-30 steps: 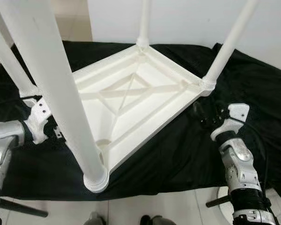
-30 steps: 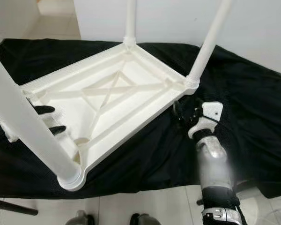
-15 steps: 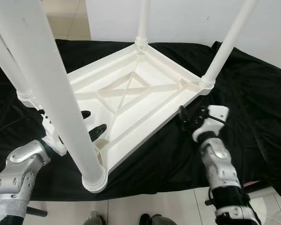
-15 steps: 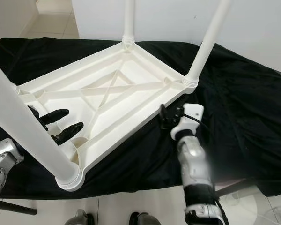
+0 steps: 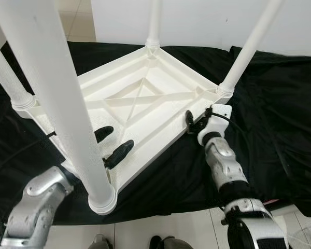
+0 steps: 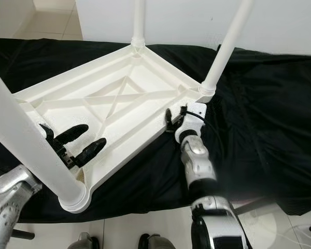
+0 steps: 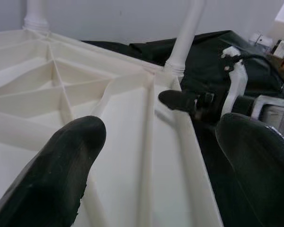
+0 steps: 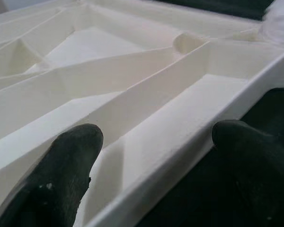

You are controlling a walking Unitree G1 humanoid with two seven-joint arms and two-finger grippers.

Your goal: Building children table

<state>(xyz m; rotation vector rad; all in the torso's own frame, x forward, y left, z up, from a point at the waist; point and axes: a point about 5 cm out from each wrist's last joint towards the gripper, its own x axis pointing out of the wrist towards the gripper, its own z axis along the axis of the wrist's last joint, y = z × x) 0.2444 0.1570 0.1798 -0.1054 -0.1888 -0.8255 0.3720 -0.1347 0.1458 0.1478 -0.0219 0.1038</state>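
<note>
A white plastic children's table (image 5: 145, 104) lies upside down on a black cloth (image 5: 269, 119), with its four white legs pointing up. One leg (image 5: 57, 93) stands very close to the camera and looks big. The other legs stand at the left, far and right corners. Under the top you can see white ribs that cross like an X.

The left gripper (image 5: 113, 143) reaches in over the near left edge of the table, just beside the big leg. Its two black fingers (image 6: 75, 133) are spread apart and hold nothing — they hover over the ribbed inside of the table.

The right gripper (image 5: 193, 120) is at the right edge of the table, near the right corner leg (image 5: 243, 52). Its fingers are open wide too. In the right wrist view one finger (image 8: 61, 170) is over the white inside and the other (image 8: 253, 161) is out over the black cloth, so the table's rim (image 8: 189, 156) sits between them. They are not squeezing it.

The cloth hangs over the near edge, with light floor tiles (image 5: 145, 233) below.
</note>
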